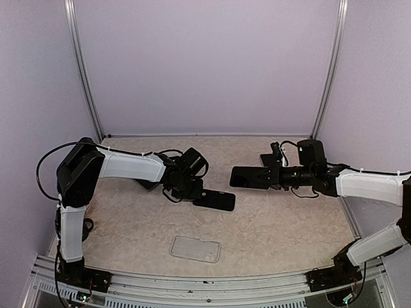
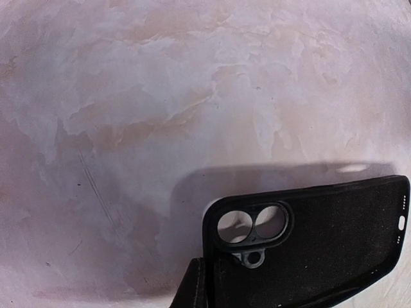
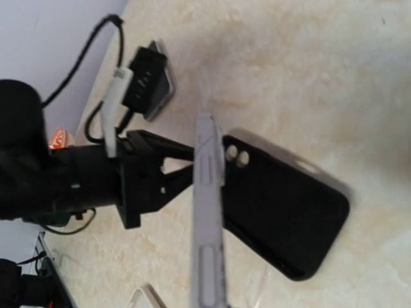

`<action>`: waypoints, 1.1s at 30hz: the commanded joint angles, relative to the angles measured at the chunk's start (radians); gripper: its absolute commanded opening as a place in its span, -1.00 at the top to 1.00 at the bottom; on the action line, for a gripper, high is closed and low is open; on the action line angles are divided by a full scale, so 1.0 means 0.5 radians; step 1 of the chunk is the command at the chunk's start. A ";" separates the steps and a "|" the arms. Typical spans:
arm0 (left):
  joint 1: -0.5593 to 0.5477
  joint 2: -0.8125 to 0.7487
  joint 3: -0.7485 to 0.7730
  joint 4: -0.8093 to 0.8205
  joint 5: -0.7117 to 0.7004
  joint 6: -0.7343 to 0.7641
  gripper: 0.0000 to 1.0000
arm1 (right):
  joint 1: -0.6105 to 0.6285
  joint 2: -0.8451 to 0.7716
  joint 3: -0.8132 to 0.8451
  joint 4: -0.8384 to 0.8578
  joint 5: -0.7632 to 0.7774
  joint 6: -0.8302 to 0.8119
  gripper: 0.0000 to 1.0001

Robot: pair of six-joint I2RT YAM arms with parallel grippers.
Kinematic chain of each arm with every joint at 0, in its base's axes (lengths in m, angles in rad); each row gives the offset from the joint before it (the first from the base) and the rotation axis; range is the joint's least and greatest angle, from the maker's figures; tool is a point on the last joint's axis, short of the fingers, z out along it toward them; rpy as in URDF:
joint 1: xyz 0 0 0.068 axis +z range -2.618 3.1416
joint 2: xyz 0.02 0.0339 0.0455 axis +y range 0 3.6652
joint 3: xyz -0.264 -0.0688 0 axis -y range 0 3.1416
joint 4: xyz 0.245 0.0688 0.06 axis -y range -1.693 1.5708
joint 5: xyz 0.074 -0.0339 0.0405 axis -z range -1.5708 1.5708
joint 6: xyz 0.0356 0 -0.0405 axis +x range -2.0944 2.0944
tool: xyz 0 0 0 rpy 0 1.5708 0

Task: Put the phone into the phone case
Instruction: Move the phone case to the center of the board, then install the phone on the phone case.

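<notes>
Closest to your right wrist camera is the phone (image 3: 207,218), seen edge-on as a pale strip with its side buttons showing. Your right gripper (image 1: 264,177) is clamped tight on one end of it and holds it clear of the table (image 1: 289,224), with the free end pointing toward the middle of the workspace. Just beyond it sits the black phone case (image 3: 282,212), pinched at its camera end by your left gripper (image 1: 191,190); the fingers (image 3: 164,142) are drawn narrow onto the case wall right beside the camera cutout (image 2: 252,224). In the left wrist view the case throws a soft shadow on the marbled surface behind it, so it looks raised, though you can't tell for certain whether its far end touches down. From above, phone and case are near each other but apart, the phone a little farther back and to the right of the case. A clear case (image 1: 194,248) lies flat near the front edge between the two arm bases, well apart from both
</notes>
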 commanded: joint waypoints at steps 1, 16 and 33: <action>0.009 -0.011 -0.004 0.003 0.009 -0.017 0.82 | 0.004 -0.013 0.056 0.092 -0.047 0.052 1.00; 0.028 -0.139 -0.185 0.198 0.156 -0.059 0.33 | 0.093 0.104 0.102 0.101 -0.018 0.145 1.00; 0.162 -0.477 -0.698 0.898 0.681 -0.156 -0.12 | 0.244 0.455 0.327 0.086 -0.042 0.321 1.00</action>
